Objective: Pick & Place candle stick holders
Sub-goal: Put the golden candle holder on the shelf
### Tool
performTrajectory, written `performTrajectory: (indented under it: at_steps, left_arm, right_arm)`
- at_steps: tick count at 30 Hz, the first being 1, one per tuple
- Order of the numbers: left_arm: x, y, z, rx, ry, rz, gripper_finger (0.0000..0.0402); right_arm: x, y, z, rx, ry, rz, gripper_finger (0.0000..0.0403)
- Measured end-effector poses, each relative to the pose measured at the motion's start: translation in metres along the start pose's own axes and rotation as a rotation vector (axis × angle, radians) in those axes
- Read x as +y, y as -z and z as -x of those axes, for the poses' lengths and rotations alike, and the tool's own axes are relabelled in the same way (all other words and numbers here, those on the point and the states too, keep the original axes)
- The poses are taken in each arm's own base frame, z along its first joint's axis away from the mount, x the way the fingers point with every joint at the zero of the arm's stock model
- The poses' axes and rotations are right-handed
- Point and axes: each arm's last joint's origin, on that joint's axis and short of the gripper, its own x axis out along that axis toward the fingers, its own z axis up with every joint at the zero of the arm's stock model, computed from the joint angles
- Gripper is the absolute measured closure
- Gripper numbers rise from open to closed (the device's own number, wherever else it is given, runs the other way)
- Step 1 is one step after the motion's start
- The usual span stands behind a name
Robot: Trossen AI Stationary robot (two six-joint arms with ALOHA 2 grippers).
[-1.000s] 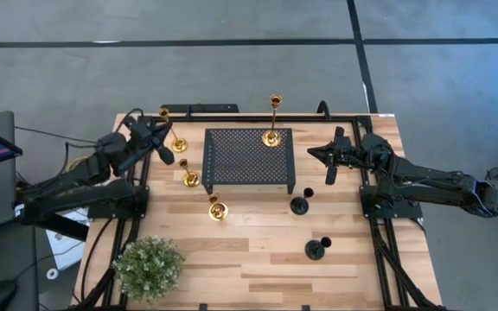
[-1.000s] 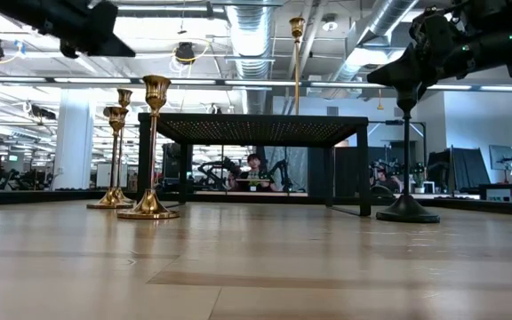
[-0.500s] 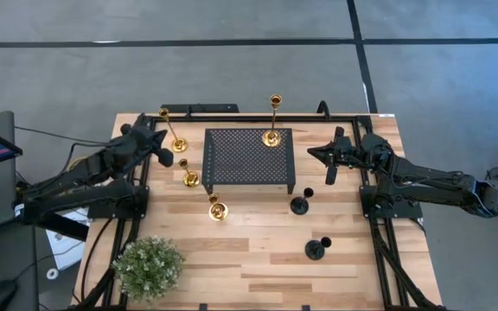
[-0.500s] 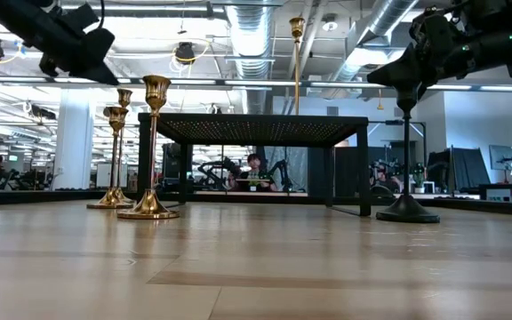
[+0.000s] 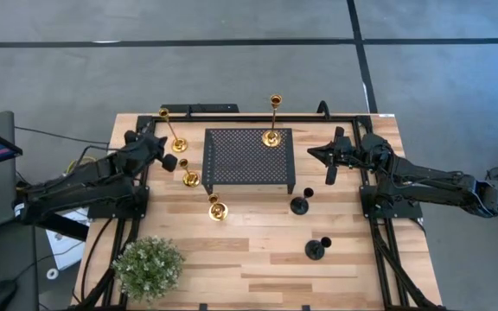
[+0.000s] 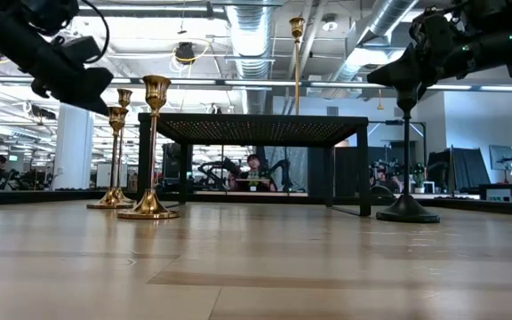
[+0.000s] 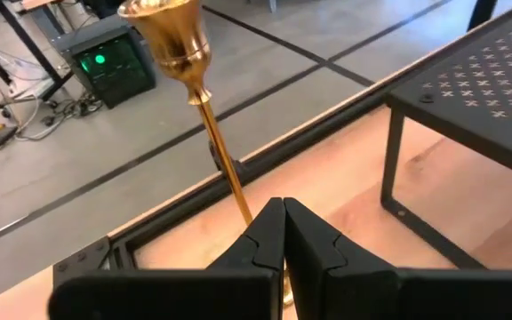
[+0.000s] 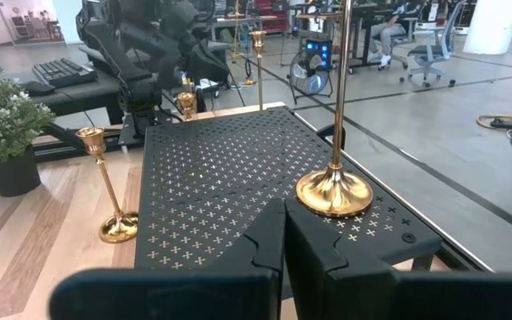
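Three gold candle stick holders stand on their round bases on the table's left: one at the far left [image 5: 169, 126], one [image 5: 189, 177] beside the black perforated stand [image 5: 247, 157], and one nearer [image 5: 217, 208]. A tall gold one [image 5: 272, 130] stands on the stand's far edge. Two short black ones [image 5: 299, 204] [image 5: 316, 249] stand right of centre. My left gripper [image 5: 169, 161] [image 7: 283, 212] is shut, raised above the table, just before the far-left holder's stem [image 7: 225, 164]. My right gripper [image 5: 313, 154] [image 8: 283, 212] hangs shut right of the stand. My left gripper's shut fingertips [image 7: 269, 222] stand right in front of the lower stem [image 7: 241, 203] of the far-left gold holder, coming at it nearly level from the table's left. Whether they touch the stem I cannot tell. The holder stands upright on the table.
A green potted plant [image 5: 148, 266] sits at the near left corner. The black stand takes up the middle of the table's far half. Bare wood lies along the near edge [image 5: 258, 281]. The low view shows a room with people behind the table.
My left gripper has sunk and tipped its fingers downward, drawing a little toward the near edge beside the far-left gold holder. It has stayed shut. The holders have kept their places.
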Motion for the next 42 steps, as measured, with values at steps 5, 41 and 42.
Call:
performTrajectory:
  at_steps: [5, 41, 42]
  left_arm:
    - [0.000, -0.003, 0.000, -0.038, -0.024, 0.026, 0.0398]
    - [-0.013, 0.000, -0.026, 0.027, -0.292, 0.133, 0.0300]
    - [-0.013, 0.000, -0.026, 0.023, -0.302, 0.138, 0.0290]
  right_arm:
    - [0.000, 0.000, 0.000, 0.001, 0.000, -0.001, 0.0402]
    - [0.000, 0.002, 0.000, 0.024, 0.000, -0.002, 0.0402]
    - [0.000, 0.002, 0.000, 0.023, 0.000, -0.002, 0.0402]
